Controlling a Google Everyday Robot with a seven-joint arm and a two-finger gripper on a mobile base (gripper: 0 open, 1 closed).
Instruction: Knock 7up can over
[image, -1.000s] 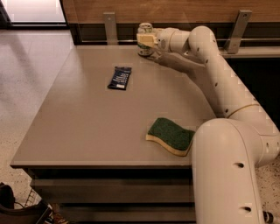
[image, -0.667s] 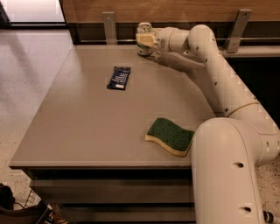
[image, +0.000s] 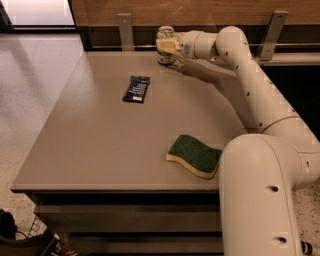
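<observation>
The 7up can (image: 164, 34) stands upright at the far edge of the grey table (image: 100, 145), whitish with a silver rim. My gripper (image: 168, 47) reaches in from the right and sits right against the can, covering its middle. The can's lower part shows below the gripper.
A flat dark blue packet (image: 136, 88) lies left of centre on the table. A green and yellow sponge (image: 195, 156) lies near the front right, beside my arm's base. A wooden wall with metal brackets (image: 125, 30) runs behind the table. The floor lies to the left.
</observation>
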